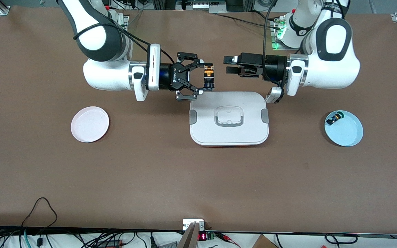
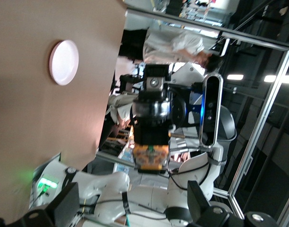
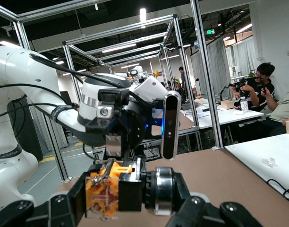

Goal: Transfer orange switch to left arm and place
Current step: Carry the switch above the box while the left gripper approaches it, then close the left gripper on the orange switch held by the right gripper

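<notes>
Stage: we judge the handover to be about half done; the orange switch [image 1: 208, 78] is off the surface and held up in the air, but only one arm has it.

Right gripper [image 1: 202, 78]: its jaws pinch the orange switch, held just over the edge of the box [image 1: 229, 119] that lies toward the robots' bases.

Left gripper [image 1: 230, 65]: level with the switch and facing it, with a clear gap between; its jaws are spread and hold nothing.

Switch as seen from the wrists: in the right wrist view it sits clamped with the orange body [image 3: 105, 191] showing; in the left wrist view it hangs straight ahead [image 2: 151, 157].

Box: closed, on the surface between the two plates, touched by neither arm as far as we can see.

Left to do: we expect the left arm to take the switch, the right to let go, then a set-down, likely on the blue plate [image 1: 352, 134], which already carries a small green-capped switch [image 1: 333, 119]. The pink plate [image 1: 90, 124] is bare.

Writing: white lettering on the right gripper's body looks like "ROBOTIQ", though we cannot read it with certainty; no other legible labels.
</notes>
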